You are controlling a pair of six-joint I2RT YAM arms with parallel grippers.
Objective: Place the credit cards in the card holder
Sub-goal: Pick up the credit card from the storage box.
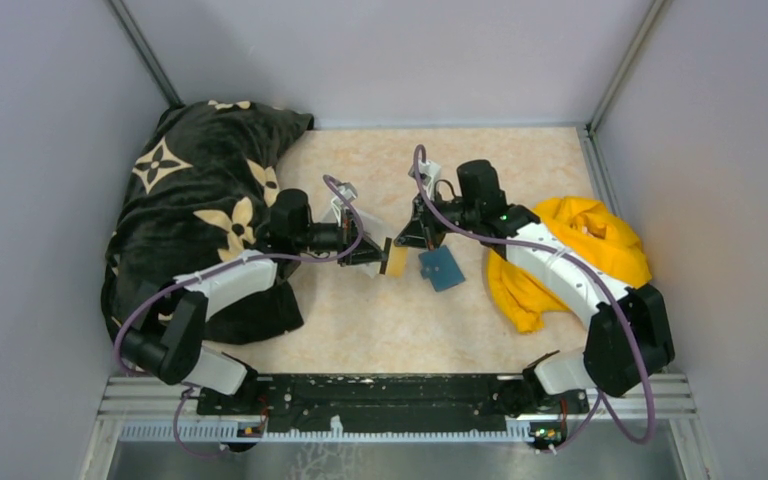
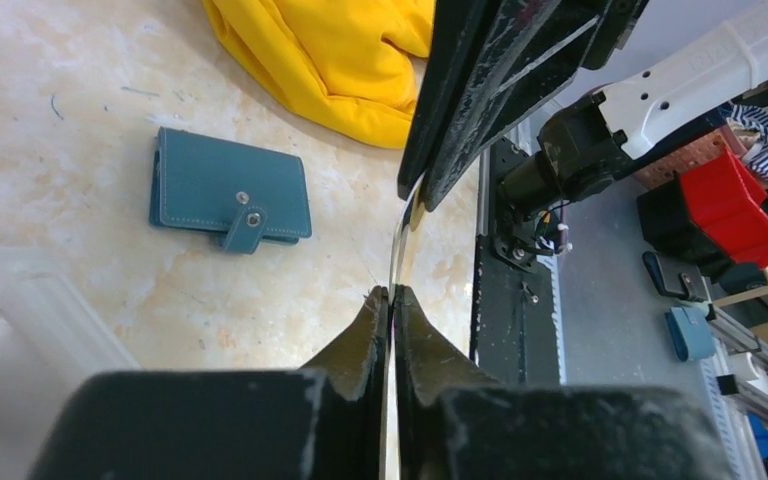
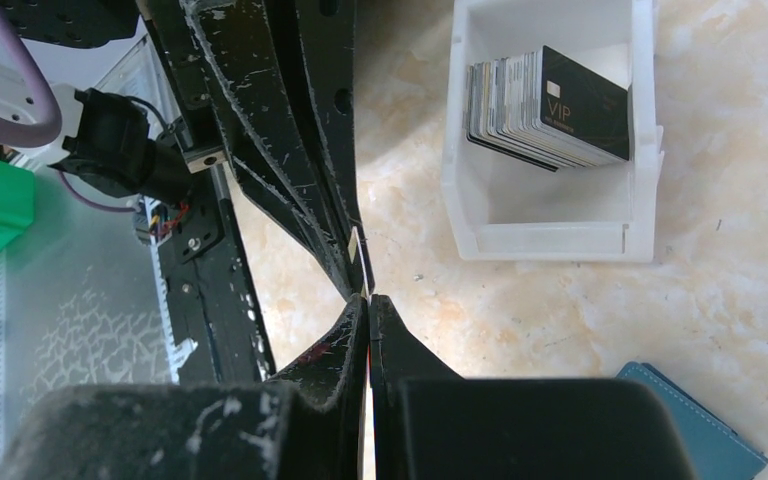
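Note:
A yellow-tan credit card (image 1: 397, 262) hangs a little above the table between both arms, each gripper holding one end. My left gripper (image 2: 392, 298) is shut on the card's thin edge (image 2: 400, 235). My right gripper (image 3: 367, 300) is shut on the opposite end of that card (image 3: 360, 252), facing the left one. The card holder (image 1: 443, 268), a teal wallet, lies folded shut on the table just right of the grippers, with its snap strap fastened (image 2: 230, 192). Only a corner of the card holder (image 3: 705, 425) shows in the right wrist view. Several more cards (image 3: 550, 100) stand stacked in a white tray.
The white plastic tray (image 3: 550, 240) sits on the table beyond the grippers. A black flower-patterned blanket (image 1: 200, 200) fills the left side. A yellow cloth (image 1: 570, 250) lies heaped at the right under the right arm. Grey walls enclose the table.

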